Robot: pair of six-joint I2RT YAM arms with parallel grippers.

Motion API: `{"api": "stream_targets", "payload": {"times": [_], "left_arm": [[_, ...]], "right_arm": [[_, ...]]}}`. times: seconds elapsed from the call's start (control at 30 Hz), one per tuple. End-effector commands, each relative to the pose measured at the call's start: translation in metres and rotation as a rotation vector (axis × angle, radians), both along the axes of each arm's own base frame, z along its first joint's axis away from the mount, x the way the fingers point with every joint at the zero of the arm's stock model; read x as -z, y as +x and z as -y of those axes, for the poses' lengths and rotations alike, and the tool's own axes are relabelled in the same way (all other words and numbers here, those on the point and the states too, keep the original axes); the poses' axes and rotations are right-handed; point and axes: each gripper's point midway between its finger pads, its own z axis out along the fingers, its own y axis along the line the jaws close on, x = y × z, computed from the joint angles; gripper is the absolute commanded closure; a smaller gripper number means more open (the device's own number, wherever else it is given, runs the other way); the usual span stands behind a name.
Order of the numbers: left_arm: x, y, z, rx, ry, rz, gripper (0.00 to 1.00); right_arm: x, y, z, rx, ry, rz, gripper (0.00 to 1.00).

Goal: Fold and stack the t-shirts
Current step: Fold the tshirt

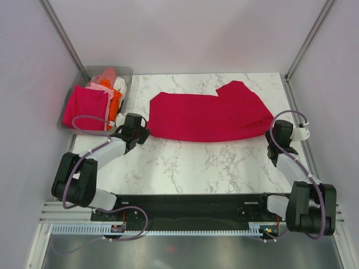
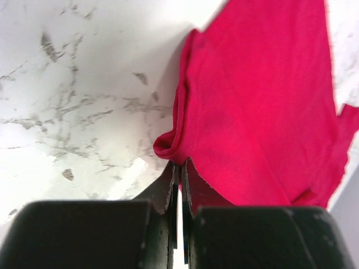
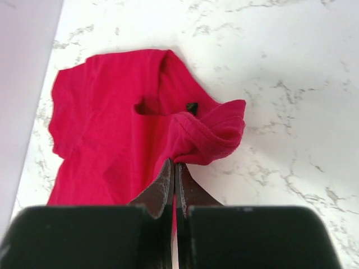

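Left gripper tight on left edge of crimson t-shirt, right gripper tight on its right edge.

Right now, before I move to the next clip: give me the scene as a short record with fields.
table shirt: crimson t-shirt, near edge held up off marble table
left gripper: shut on its left edge
right gripper: shut on its right end
bin: far left, holds magenta-pink shirt, orange shirt, pale pink shirt, white shirt
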Motion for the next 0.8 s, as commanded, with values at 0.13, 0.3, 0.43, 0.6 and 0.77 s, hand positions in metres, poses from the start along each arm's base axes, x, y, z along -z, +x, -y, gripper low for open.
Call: {"api": "stream_targets", "payload": {"times": [0.13, 0.3, 0.43, 0.6, 0.77], "left_arm": [[-0.022, -0.006, -0.014, -0.018, 0.037, 0.032, 0.98], [-0.013, -0.015, -0.014, -0.023, 0.023, 0.009, 0.98], [-0.039, -0.003, -0.013, -0.023, 0.015, 0.065, 0.98], [-0.098, 0.016, -0.019, -0.013, 0.01, 0.144, 0.98], [-0.212, 0.013, -0.022, 0.033, 0.012, 0.374, 0.98]], "right_arm": [[-0.017, -0.003, 0.006, 0.031, -0.047, -0.029, 1.0], [-0.002, -0.02, 0.011, 0.062, -0.063, -0.099, 1.0], [-0.03, -0.016, 0.013, 0.062, -0.101, -0.095, 1.0], [-0.111, 0.004, 0.004, 0.033, -0.136, 0.022, 1.0], [-0.213, -0.006, -0.008, -0.014, -0.182, 0.198, 1.0]]}}
